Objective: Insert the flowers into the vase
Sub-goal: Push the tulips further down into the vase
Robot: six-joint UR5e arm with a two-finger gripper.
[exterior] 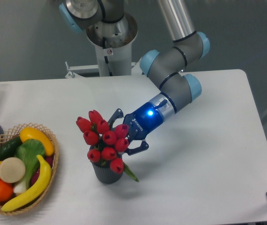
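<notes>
the gripper (124, 133) is pinching the flowers (103, 139), which are sitting in the vase (107, 173). everything is resting on a white table (203, 154), a fruit basket (49, 172) lying at its left edge before a grey wall (25, 37).

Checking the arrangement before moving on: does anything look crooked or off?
The flowers sit in the vase leaning left rather than upright, one green leaf hanging over the rim. Nothing spilled or damaged.
</notes>
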